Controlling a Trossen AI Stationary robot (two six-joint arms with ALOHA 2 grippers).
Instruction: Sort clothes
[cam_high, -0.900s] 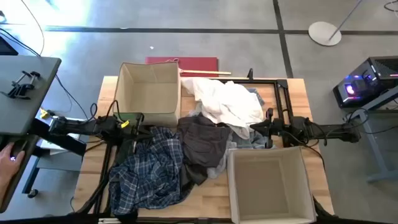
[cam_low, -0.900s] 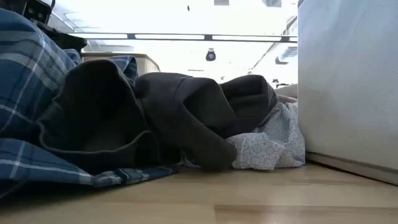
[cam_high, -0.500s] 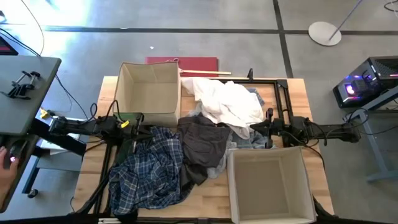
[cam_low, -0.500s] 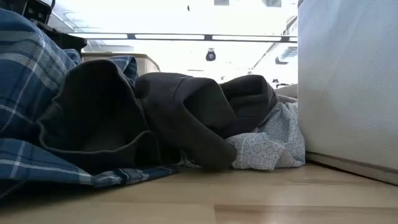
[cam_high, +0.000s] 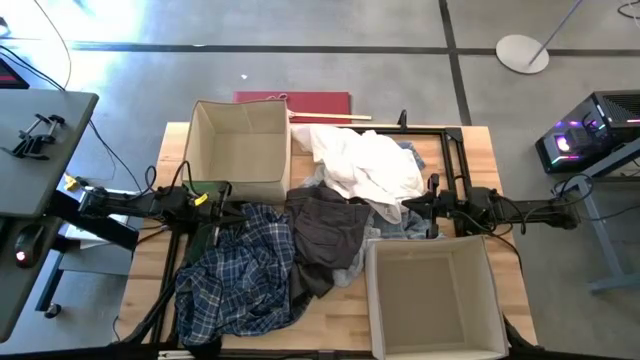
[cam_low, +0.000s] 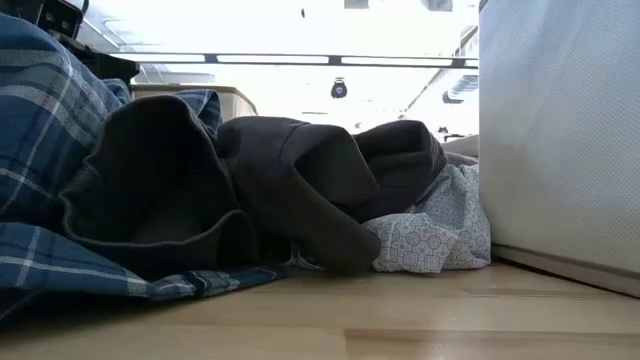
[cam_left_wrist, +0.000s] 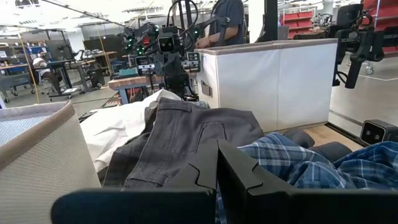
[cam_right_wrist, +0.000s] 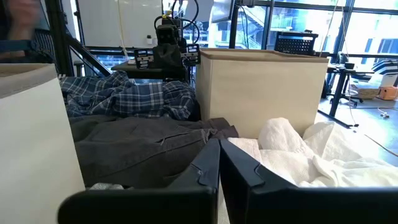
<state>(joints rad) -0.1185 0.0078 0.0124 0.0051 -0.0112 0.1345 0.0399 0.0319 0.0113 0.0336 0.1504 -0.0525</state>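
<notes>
A pile of clothes lies across the table's middle. A white garment (cam_high: 365, 165) lies at the far side, a dark grey one (cam_high: 325, 225) in the centre, and a blue-and-white plaid shirt (cam_high: 240, 275) at the near left. A pale patterned piece (cam_low: 430, 235) lies under the grey one, beside the near box. My left gripper (cam_high: 232, 208) is shut at the pile's left edge, over the plaid shirt (cam_left_wrist: 311, 162). My right gripper (cam_high: 408, 208) is shut at the pile's right edge, beside the white garment (cam_right_wrist: 311, 155). Neither holds anything.
One beige fabric box (cam_high: 240, 145) stands open at the far left of the table, another (cam_high: 435, 295) at the near right. A black frame (cam_high: 455, 150) stands at the far right. A red mat (cam_high: 295, 100) lies beyond the far edge. People show in the room behind.
Both arms and the clothes have kept still. A person's hand at the left side desk has drawn back out of the high view.
</notes>
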